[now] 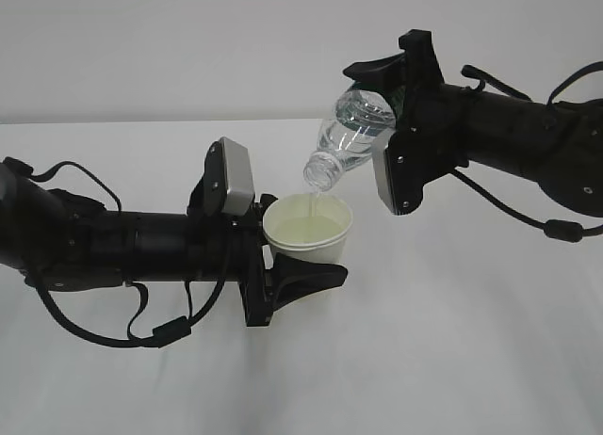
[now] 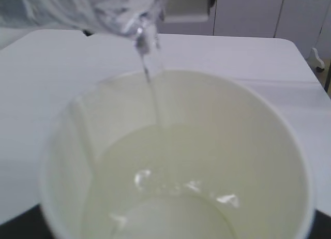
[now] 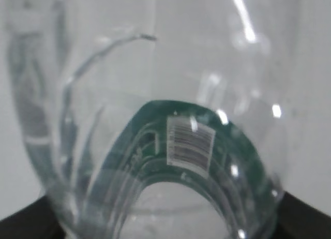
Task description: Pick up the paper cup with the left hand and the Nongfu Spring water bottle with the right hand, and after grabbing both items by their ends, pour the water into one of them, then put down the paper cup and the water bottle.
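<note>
Left hand [image 1: 300,277] nearest us grips the paper cup [image 1: 308,230] by its base, part-filled with water [image 2: 170,182]. Right of the cup, right hand [image 1: 400,82] clamps the tilted Nongfu Spring water bottle [image 1: 350,136], mid-pour. We next level the bottle, then set both down.

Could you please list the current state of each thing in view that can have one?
Cup: upright, held off the table, partly filled.
Bottle: uncapped, tilted mouth-down over the cup, pouring.
Water: thin stream falling into the cup.
Left gripper: shut on cup.
Right gripper: shut on bottle.
</note>
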Available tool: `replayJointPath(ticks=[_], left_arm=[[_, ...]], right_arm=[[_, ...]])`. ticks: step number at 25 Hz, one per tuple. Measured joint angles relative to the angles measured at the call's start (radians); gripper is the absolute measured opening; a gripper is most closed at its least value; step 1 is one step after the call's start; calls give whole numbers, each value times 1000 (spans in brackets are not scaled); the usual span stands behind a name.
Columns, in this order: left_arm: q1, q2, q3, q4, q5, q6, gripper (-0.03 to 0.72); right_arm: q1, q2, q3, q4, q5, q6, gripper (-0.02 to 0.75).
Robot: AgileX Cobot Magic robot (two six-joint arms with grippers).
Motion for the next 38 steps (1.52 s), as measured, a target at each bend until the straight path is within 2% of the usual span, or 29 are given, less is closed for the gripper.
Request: replayJointPath(ticks=[38], left_arm=[[0,0,0,0,0,0,484]], right_arm=[[0,0,0,0,-8,0,483]])
